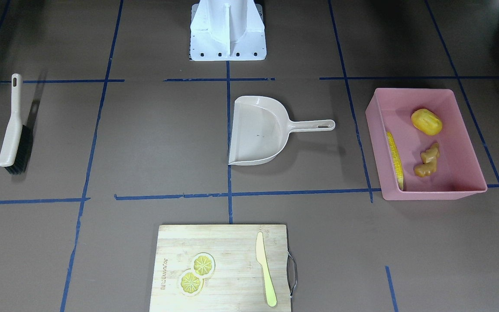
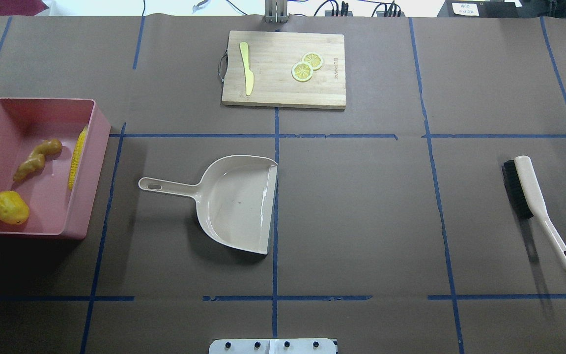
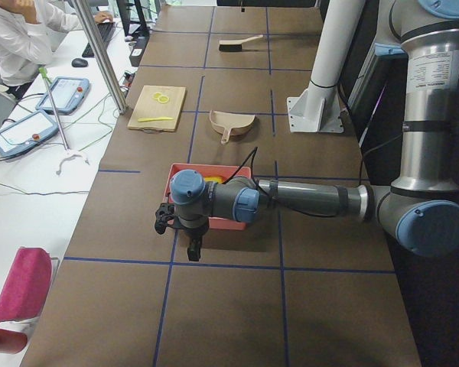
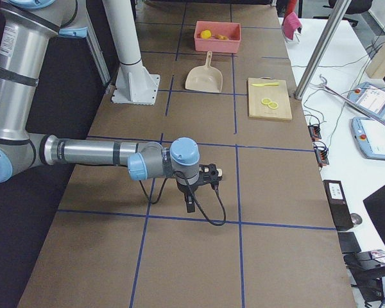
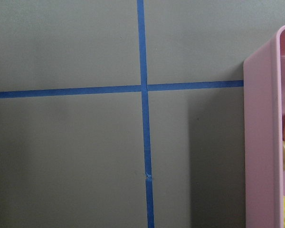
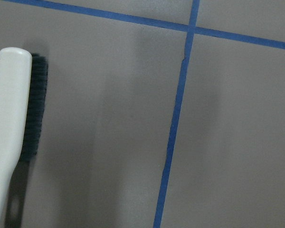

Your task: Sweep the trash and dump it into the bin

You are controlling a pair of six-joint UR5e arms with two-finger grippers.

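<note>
The pink bin (image 1: 461,169) (image 2: 17,123) stands at the table's left end and holds all the trash: the corn cob (image 1: 395,159) (image 2: 76,156) along one wall, the potato-like lump (image 1: 426,121) (image 2: 10,207) and the ginger root (image 1: 428,160) (image 2: 37,160). My left gripper (image 3: 165,220) hovers beside the bin's outer end; the left wrist view shows the bin's wall (image 5: 261,142). My right gripper (image 4: 213,172) hovers near the brush (image 6: 9,118). Both grippers show only in the side views, so I cannot tell whether they are open or shut.
The beige dustpan (image 1: 258,130) (image 2: 234,206) lies empty mid-table, handle toward the bin. The brush (image 1: 13,130) (image 2: 528,189) lies flat at the right end. A wooden cutting board (image 2: 283,88) at the far edge carries two lemon slices (image 2: 306,67) and a knife (image 2: 246,66).
</note>
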